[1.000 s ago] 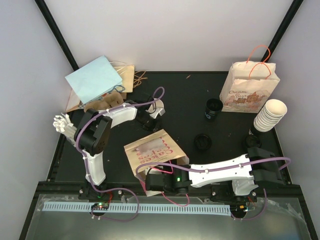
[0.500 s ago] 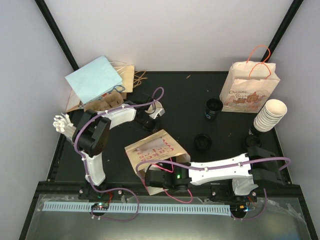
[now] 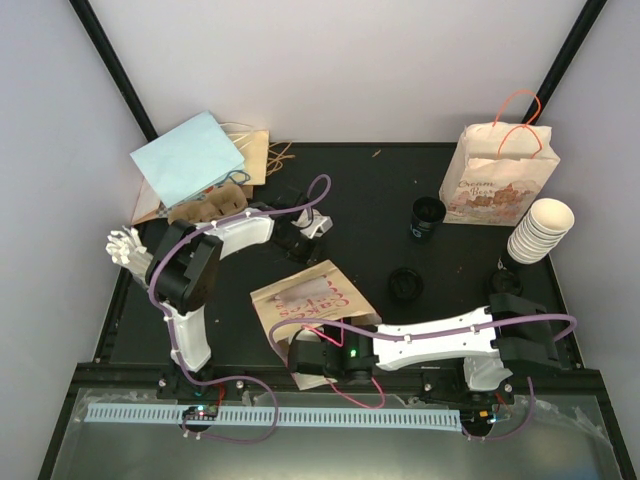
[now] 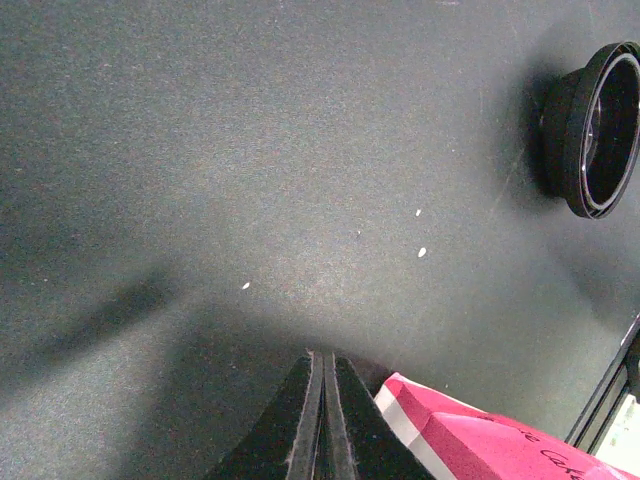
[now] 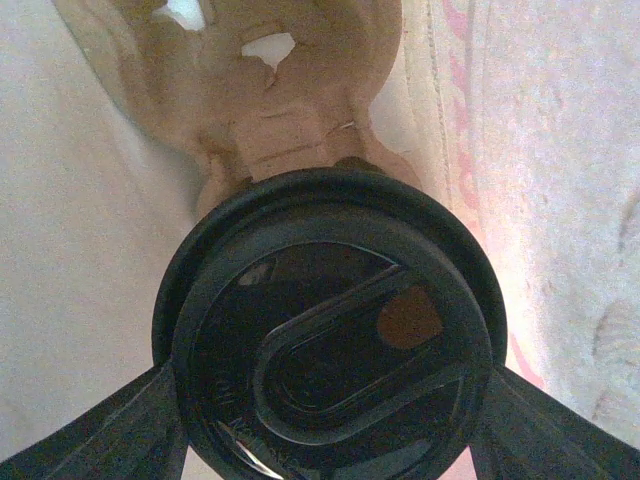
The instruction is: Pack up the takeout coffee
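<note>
Black matte worktop (image 3: 370,195), few pale specks. Pale lilac-white walls (image 3: 340,70) on three sides. Black frame struts (image 3: 113,68) slant up both rear corners. Grey metal ledge (image 3: 330,455) along near edge. Soft, even light.

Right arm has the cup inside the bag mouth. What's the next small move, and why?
Probably ease the right gripper a little deeper into the paper bag before letting go. It grips the lidded cup with bag walls on both sides, but the cardboard carrier lies further in, ahead of the lid, so the cup does not look seated yet.
</note>
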Controlling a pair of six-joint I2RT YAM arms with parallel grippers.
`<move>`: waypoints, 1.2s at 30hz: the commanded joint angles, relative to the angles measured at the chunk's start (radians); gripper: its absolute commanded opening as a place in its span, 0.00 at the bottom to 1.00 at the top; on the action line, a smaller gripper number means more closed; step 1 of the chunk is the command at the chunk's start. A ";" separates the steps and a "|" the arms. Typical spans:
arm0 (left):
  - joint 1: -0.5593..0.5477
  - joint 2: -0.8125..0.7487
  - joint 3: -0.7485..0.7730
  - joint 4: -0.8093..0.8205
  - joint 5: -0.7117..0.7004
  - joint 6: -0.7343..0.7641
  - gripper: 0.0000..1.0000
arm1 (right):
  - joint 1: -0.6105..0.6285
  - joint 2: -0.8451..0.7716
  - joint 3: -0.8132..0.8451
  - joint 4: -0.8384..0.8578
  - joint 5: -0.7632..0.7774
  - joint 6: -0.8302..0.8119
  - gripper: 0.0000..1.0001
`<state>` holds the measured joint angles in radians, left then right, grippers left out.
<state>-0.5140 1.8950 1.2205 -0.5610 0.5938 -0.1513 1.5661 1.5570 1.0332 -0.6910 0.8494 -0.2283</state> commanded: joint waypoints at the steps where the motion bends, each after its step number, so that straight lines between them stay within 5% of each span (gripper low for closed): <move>1: -0.025 -0.014 0.036 -0.031 0.051 0.036 0.04 | -0.011 0.012 0.010 0.028 -0.060 0.048 0.54; 36: -0.061 0.051 0.101 -0.113 0.101 0.156 0.04 | -0.022 0.004 -0.028 0.130 0.033 -0.014 0.54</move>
<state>-0.5514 1.9182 1.2964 -0.6182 0.6399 -0.0246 1.5597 1.6032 0.9939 -0.6014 0.8875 -0.2337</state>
